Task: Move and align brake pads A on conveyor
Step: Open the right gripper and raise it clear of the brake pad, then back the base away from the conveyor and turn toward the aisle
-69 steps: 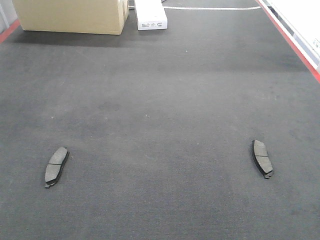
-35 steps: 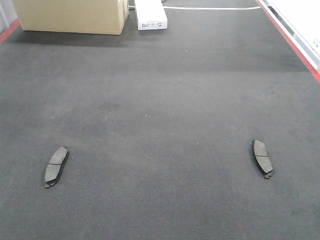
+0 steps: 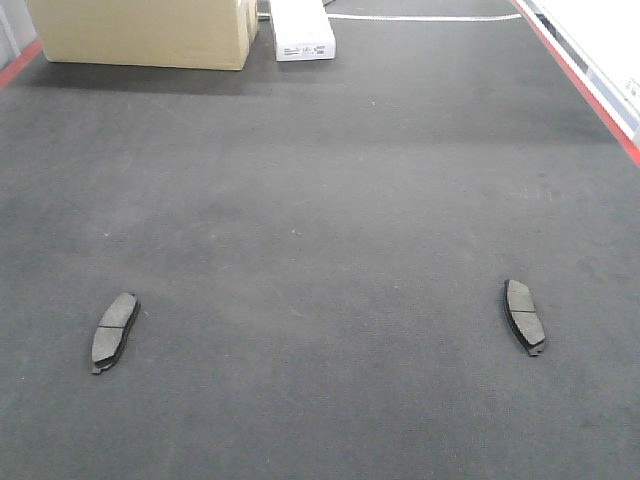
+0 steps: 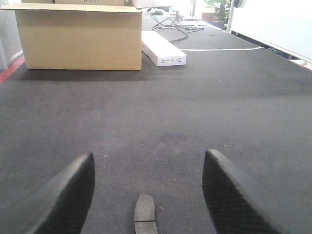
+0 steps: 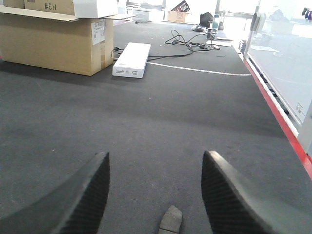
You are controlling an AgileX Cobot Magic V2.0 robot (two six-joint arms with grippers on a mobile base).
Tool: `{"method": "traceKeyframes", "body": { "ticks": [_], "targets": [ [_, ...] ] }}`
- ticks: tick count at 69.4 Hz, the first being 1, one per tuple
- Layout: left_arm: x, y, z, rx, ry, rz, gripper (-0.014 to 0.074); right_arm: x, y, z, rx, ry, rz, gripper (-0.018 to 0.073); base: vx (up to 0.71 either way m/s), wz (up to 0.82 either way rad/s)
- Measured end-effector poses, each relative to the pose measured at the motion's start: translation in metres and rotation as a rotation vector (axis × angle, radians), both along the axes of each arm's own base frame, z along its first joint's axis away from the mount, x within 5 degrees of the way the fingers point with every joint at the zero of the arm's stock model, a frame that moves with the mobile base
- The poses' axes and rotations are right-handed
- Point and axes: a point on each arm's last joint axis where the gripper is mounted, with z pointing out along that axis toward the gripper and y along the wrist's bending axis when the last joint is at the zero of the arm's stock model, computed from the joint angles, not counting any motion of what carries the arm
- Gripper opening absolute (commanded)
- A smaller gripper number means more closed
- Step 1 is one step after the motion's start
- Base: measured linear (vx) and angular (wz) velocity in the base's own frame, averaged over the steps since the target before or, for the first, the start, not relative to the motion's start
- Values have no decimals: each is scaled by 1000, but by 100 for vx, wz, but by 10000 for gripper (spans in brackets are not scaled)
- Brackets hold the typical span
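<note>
Two brake pads A lie flat on the dark conveyor. One brake pad is at the near left, the other brake pad at the near right, both lengthwise along the belt. In the left wrist view my left gripper is open, its fingers well apart, with the left pad low between them and untouched. In the right wrist view my right gripper is open too, and the right pad pokes up at the bottom edge between its fingers. Neither gripper shows in the front view.
A cardboard box and a white flat box stand at the belt's far end. A red edge strip runs down the right side, another red strip at far left. Cables lie beyond the boxes.
The left pad sits very slightly further right in the front view than before. The right pad has not moved.
</note>
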Motion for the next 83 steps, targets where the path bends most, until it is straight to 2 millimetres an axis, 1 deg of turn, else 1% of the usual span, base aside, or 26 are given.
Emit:
{"method": "traceKeyframes", "body": {
  "ticks": [26,83],
  "targets": [
    [0,0,0,0,0,0,465,0,0,0,0,0,0,416,-16,0],
    [0,0,0,0,0,0,465,0,0,0,0,1,0,416,-39,2]
  ]
}}
